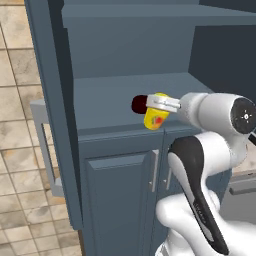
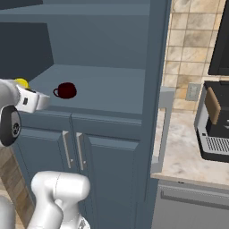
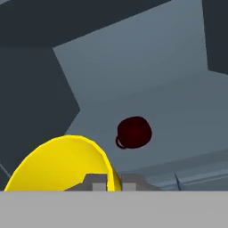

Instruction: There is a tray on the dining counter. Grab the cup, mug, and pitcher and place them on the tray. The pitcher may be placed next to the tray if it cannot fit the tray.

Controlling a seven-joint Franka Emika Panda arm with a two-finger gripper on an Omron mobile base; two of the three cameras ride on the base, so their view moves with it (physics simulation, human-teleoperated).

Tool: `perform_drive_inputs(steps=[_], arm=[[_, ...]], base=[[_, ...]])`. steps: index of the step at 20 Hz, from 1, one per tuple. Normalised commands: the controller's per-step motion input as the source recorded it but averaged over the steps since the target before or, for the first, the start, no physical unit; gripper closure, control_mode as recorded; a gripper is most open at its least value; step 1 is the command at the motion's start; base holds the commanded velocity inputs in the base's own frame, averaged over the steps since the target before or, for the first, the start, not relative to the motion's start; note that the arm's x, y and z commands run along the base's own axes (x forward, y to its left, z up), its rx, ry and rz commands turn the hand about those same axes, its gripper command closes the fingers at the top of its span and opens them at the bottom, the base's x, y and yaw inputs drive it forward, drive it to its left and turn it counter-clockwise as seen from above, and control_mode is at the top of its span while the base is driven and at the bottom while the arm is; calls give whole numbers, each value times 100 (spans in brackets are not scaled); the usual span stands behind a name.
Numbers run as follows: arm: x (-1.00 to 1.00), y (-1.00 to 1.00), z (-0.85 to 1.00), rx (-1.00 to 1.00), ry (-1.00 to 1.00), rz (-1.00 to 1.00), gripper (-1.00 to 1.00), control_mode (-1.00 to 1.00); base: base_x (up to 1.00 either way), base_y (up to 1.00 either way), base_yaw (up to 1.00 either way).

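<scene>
Gripper: clenched on cup rim, holding it tilted just off the shelf edge. Cup: light, rigid, likely slick; thin wall pinch suits it, though it may swing. Mug: on shelf, nearby.

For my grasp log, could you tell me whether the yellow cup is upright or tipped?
Tipped: the cup leans in the shut claw, off the shelf.
</scene>
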Motion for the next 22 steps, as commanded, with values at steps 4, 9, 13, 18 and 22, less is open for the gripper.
perform_drive_inputs(steps=[4, 9, 13, 18, 22], arm=[[-67, -27, 28, 4, 0, 0, 100, -100], [-52, -20, 32, 2, 1, 0, 100, -100], [-47, -4, 25, 0, 6, 0, 100, -100], [-59, -3, 19, 0, 13, 0, 100, -100], [-43, -23, 14, 0, 8, 0, 100, -100]], base=[[0, 0, 0], [0, 0, 0], [0, 0, 0], [0, 0, 0], [0, 0, 0]])
